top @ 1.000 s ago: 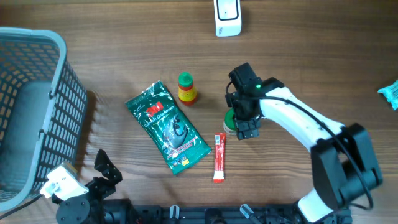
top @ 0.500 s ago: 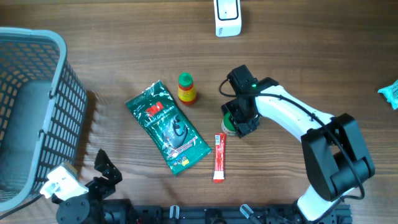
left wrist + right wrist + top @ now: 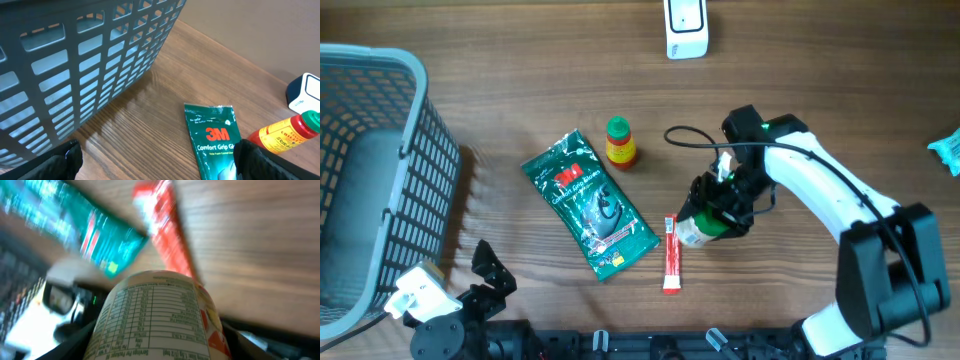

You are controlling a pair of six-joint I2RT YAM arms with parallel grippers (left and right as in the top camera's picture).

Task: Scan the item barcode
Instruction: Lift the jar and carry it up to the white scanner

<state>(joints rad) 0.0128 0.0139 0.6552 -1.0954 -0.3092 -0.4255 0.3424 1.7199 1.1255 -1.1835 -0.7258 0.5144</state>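
Note:
My right gripper (image 3: pixel 718 215) is shut on a white container (image 3: pixel 692 232) with a green lid, holding it tilted just above the table beside a red stick sachet (image 3: pixel 673 252). The right wrist view is blurred; the container's (image 3: pixel 160 315) nutrition label faces the camera between the jaws of the right gripper (image 3: pixel 157 342). No barcode shows on it. A white scanner (image 3: pixel 685 28) stands at the table's far edge. My left gripper (image 3: pixel 488 270) hovers at the near left; in its wrist view the left gripper (image 3: pixel 160 170) is open around nothing.
A grey basket (image 3: pixel 370 180) fills the left side. A green 3M packet (image 3: pixel 590 205) lies in the middle, with a yellow-red bottle (image 3: pixel 620 142) with a green cap behind it. A teal packet (image 3: pixel 948 148) sits at the right edge.
The right gripper has closed on the green-lidded container, tipped it off the table and carried it slightly toward the front, its wrist swinging right. The left arm has not moved.

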